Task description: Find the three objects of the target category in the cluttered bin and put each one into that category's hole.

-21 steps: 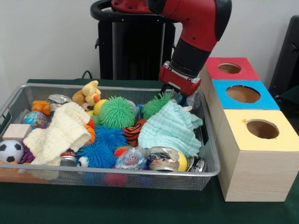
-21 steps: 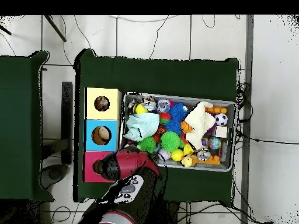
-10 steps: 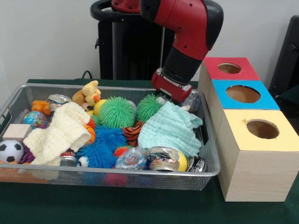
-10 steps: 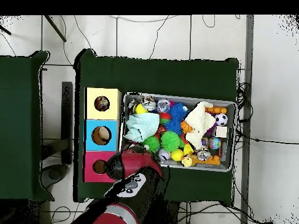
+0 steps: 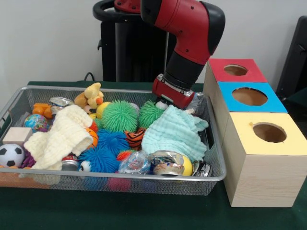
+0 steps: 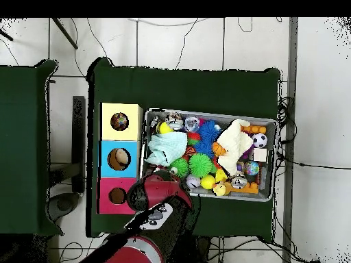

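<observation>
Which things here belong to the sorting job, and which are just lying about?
Job in hand:
- silver wire-mesh bin
- its jumble of toys and cloths (target category not shown)
- red-topped wooden box, blue-topped wooden box and yellow-topped wooden box, each with a round hole
- red arm's gripper

Lying about:
- second dark green table
- black floor cables
</observation>
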{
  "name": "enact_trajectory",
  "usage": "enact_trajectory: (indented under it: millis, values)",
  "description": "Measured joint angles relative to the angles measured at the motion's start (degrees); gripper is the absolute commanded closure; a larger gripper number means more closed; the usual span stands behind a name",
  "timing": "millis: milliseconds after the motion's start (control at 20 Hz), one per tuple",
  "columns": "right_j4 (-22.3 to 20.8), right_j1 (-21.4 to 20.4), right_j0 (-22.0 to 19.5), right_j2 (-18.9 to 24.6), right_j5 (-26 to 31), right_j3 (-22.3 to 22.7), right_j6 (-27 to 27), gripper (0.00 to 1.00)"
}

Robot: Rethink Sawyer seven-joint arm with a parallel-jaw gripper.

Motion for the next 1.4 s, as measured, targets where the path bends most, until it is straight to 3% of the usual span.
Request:
enact_trajectory:
  millis: [400,700,750,1400]
  values:
    - [0.01,0.11,0.22,-0.29,-0.02,-0.01,0.0,0.0]
    - [0.01,0.18,2.76,-2.23,-0.02,-0.01,0.0,0.0]
    - [0.02,0.17,3.95,-3.14,-0.05,-0.02,0.0,1.0]
    - [-0.16,-1.11,3.47,-3.96,-0.03,0.0,0.0,1.0]
